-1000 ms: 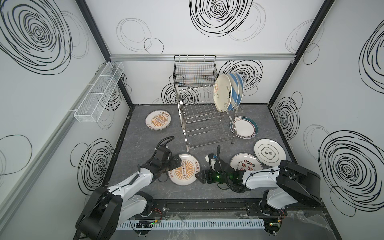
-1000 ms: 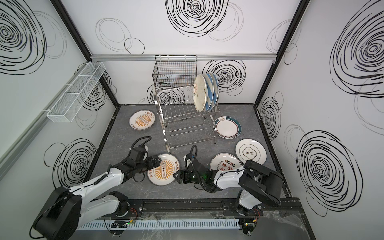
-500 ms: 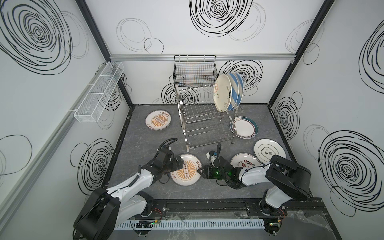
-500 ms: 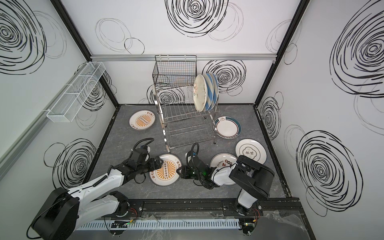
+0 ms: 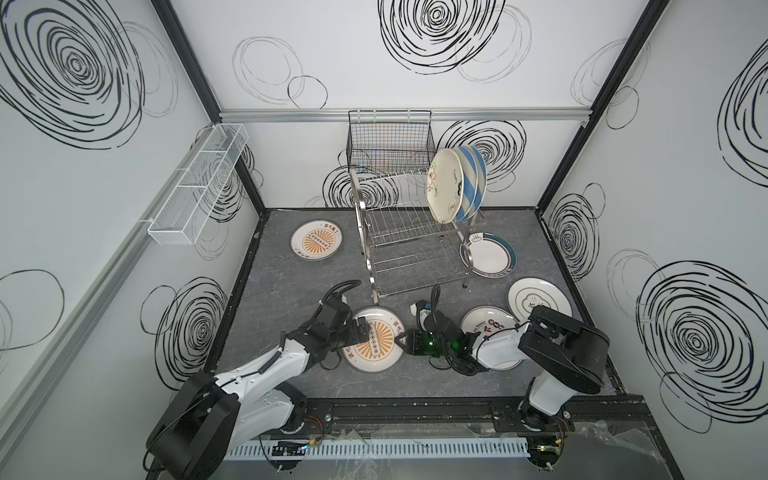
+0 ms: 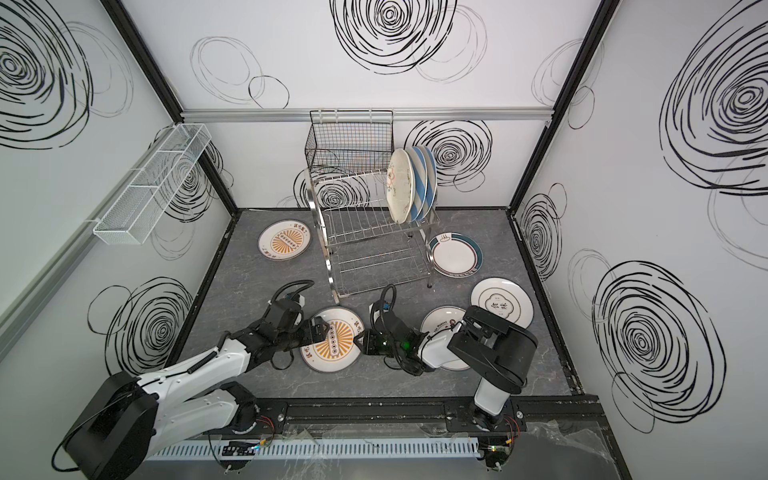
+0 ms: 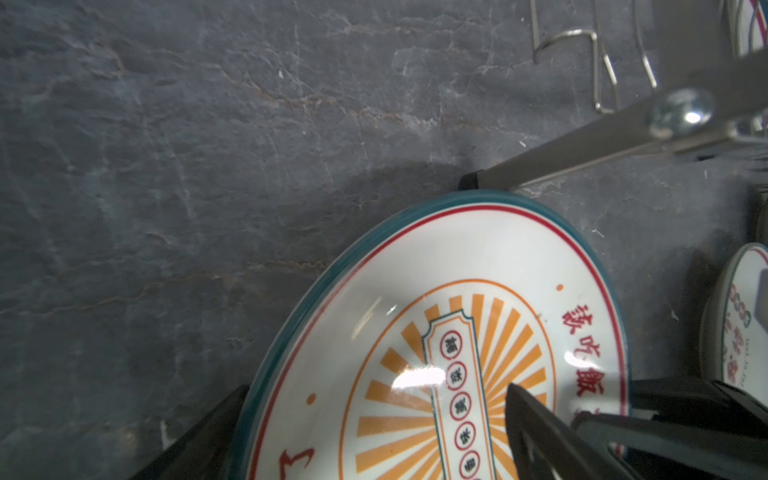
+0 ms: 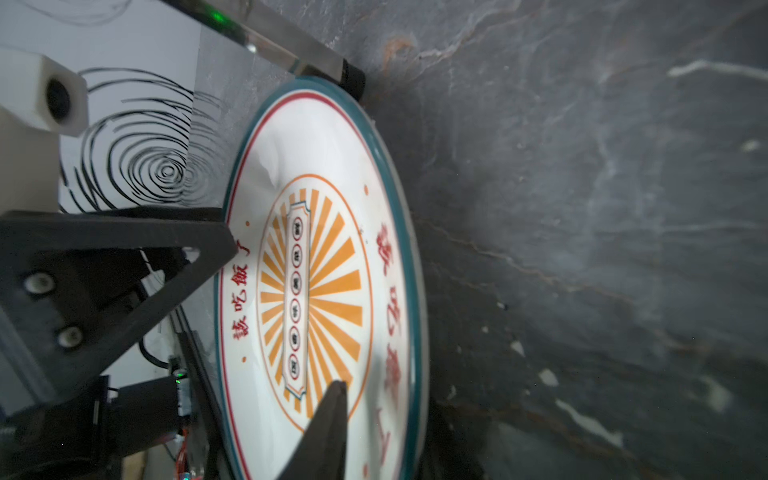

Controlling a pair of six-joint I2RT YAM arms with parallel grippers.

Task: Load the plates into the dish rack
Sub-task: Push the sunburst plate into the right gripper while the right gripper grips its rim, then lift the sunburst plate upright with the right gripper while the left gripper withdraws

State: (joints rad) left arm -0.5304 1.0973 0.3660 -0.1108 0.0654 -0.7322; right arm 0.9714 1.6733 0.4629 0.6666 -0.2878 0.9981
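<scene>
Progress: you have three plates (image 5: 455,185) upright in the dish rack (image 5: 409,245), five left on the desk (image 5: 291,286) | left pincer (image 5: 360,331) grips near sunburst plate (image 5: 376,347) | right pincer (image 5: 402,337) clamps its opposite rim

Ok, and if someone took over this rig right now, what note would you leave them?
Left hand: fingers straddle the left rim of the near sunburst plate; grip not confirmable.
Right hand: at that plate's right rim, one finger over its face, the other hidden; cannot tell if closed.
Done: three plates upright in the dish rack upper tier: the racked whitish plate and two blue-striped plates.
Left: five on the table: the near sunburst plate, the far sunburst plate, the teal-rimmed plate, the flat whitish plate, the red-black plate.
</scene>
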